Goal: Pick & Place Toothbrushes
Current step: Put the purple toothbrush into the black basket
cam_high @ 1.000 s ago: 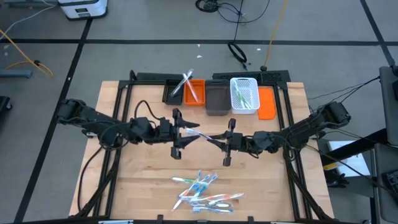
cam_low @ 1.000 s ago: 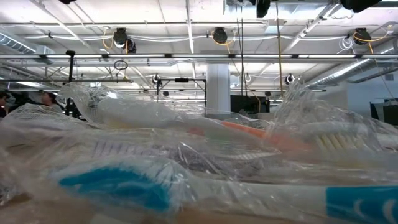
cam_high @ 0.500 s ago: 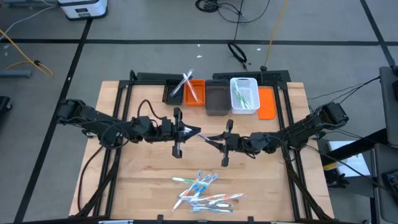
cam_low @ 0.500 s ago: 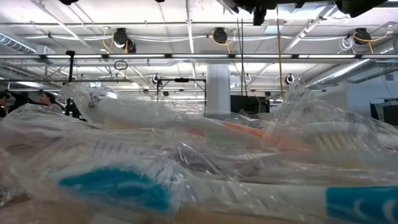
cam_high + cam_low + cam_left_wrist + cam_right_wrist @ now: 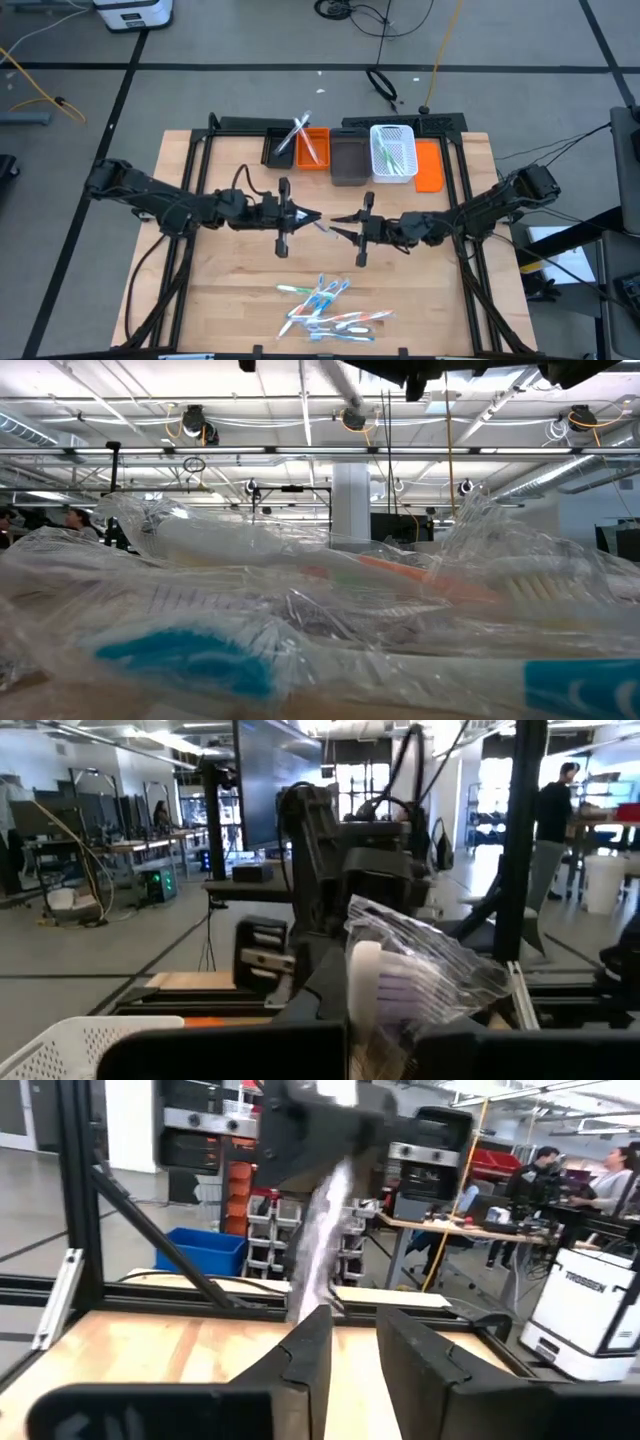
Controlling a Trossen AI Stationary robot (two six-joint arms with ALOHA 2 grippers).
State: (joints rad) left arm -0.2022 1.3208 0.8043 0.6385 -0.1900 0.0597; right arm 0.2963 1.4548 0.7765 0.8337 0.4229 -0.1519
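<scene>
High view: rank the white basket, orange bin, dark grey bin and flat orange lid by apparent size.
1. White basket
2. Dark grey bin
3-4. Orange bin and flat orange lid: look alike, unranked.

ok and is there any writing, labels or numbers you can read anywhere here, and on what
No text can be read as it stands.
Dark lettering on the white cabinet, right wrist view: too blurred to read.
Markings on the white device on the floor, high view: too small to read.
Wrappers of the toothbrush pile, low view: no print shows.
Wrapper of the held toothbrush, left wrist view: no print shows.
</scene>
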